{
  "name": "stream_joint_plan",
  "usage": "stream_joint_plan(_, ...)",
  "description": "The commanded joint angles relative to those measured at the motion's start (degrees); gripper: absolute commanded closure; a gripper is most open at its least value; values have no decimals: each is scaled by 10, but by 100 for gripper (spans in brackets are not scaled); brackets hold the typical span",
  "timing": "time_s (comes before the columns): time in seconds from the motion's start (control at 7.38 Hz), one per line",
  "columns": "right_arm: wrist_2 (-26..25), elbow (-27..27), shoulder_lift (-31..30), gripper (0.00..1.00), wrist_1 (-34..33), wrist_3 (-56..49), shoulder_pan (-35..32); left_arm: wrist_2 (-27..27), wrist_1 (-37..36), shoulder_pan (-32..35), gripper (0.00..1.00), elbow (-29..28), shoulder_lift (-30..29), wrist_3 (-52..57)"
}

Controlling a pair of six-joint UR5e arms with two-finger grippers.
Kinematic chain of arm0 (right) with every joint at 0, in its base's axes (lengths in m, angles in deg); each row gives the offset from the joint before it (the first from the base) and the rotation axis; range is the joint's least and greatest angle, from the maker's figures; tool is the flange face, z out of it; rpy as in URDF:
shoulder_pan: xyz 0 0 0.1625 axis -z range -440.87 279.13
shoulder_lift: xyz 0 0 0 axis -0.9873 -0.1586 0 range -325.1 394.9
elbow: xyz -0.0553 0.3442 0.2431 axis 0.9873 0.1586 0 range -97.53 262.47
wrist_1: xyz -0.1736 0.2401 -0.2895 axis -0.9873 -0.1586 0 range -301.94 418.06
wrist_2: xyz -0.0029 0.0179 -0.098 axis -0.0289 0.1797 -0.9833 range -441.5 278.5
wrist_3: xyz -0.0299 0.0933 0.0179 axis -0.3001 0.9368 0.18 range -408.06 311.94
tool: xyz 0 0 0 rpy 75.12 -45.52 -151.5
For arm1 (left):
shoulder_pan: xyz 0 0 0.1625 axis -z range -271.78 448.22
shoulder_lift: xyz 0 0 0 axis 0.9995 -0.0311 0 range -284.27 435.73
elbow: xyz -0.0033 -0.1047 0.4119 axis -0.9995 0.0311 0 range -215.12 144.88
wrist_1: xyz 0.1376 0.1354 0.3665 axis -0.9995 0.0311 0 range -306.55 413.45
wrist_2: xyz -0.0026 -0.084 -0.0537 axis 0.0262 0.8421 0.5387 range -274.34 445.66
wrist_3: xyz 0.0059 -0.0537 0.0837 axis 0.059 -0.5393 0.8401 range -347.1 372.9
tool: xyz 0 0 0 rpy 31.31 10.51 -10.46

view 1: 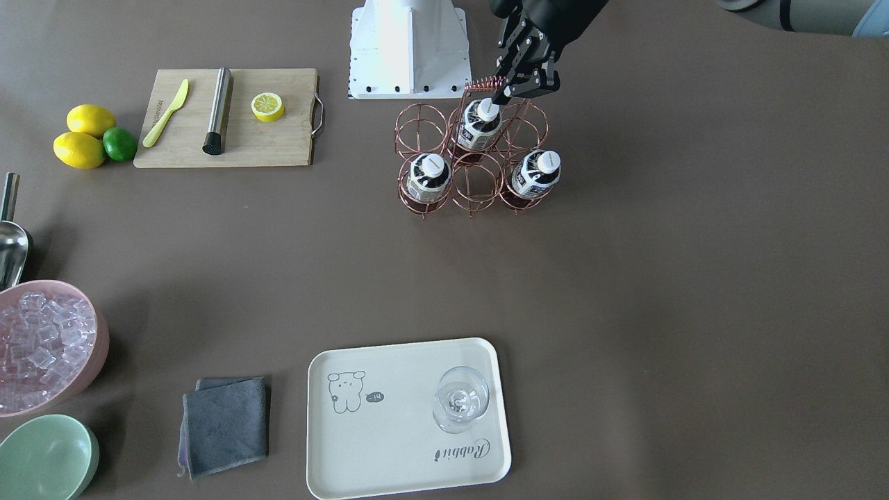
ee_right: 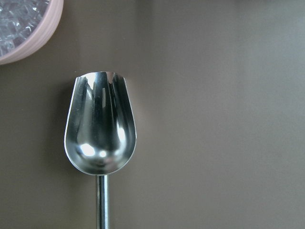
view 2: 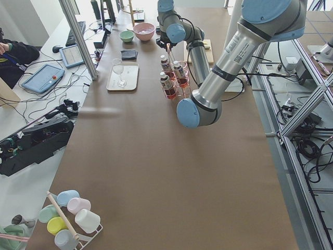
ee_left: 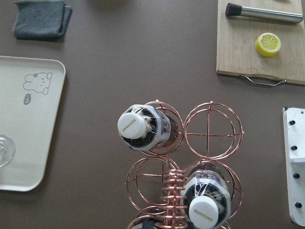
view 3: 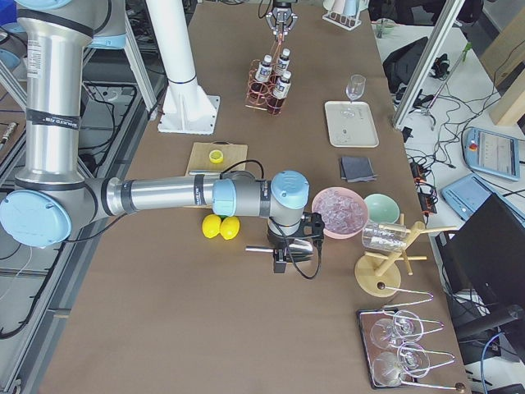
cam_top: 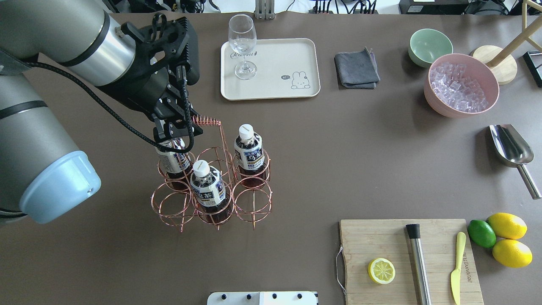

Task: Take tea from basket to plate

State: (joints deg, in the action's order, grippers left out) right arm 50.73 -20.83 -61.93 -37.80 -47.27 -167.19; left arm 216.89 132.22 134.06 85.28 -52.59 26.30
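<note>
Shows left gripper [cam_top: 175,137], jaws nearly closed, gripping the coiled handle of the basket.

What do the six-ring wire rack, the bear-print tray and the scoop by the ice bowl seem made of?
Copper-coloured six-ring wire rack: thin metal wire, shiny rose-gold plating, probably.
Cream rectangular bear-print tray: matte, moulded rounded rim; plastic or melamine, can't say which.
Silver scoop: polished metal, likely stainless steel, mirror-like reflections.
</note>
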Motion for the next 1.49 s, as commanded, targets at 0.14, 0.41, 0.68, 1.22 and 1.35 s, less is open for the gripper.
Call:
stream_joint_plan(0.14, 130, -29, 6, 1, -30, 143, 45, 3, 66, -28, 100, -18, 6, -65)
stream_joint_plan(0.41, 163, -68, 31, 1, -94, 206, 84, 4, 70, -43, 100, -27, 1, -71)
stream_joint_plan(0.68, 181, -69, 83, 1, -95, 308, 107, 3, 70, -48, 100, -36, -13, -86)
stream_joint_plan(1.22, 236, -65, 193, 1, -83, 604, 217, 5, 69, -45, 100, -28, -20, -86)
stream_joint_plan(1.35, 235, -53, 242, 1, -82, 660, 234, 6, 69, -44, 100, -27, -20, -86)
